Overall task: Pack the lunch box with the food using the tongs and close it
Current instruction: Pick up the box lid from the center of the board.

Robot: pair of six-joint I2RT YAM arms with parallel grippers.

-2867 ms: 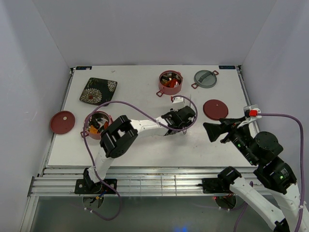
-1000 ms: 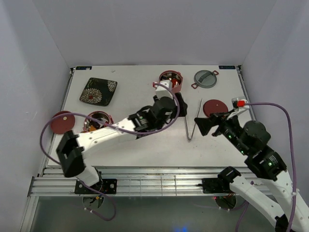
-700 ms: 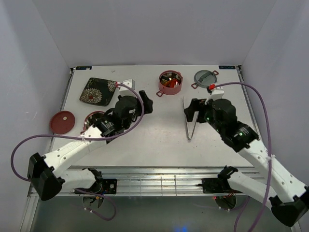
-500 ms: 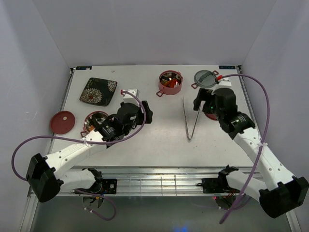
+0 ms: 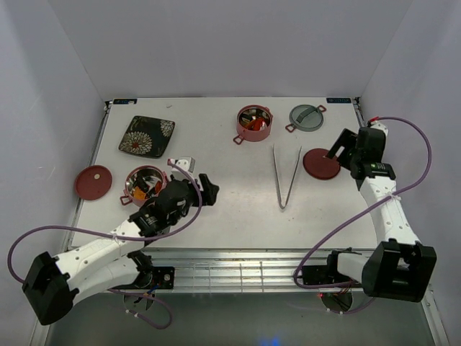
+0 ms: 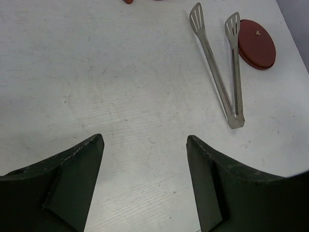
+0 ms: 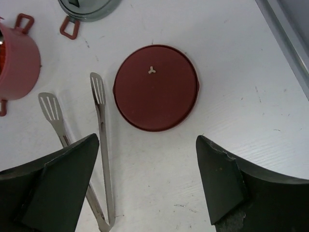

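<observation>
The silver tongs (image 5: 287, 176) lie loose between the bench's centre and its right edge, while the left tool (image 6: 145, 139) and the right tool (image 7: 147, 140) stand open and empty, the right one facing a red disc lid (image 7: 156, 87), probably to begin closing.

In the right wrist view the left edge cuts the red bowl (image 7: 14, 48), so we see only its side, and the top edge cuts the grey lid (image 7: 89, 7). From above, the food (image 5: 253, 124) inside this bowl is too small for us to tell the pieces apart.
</observation>
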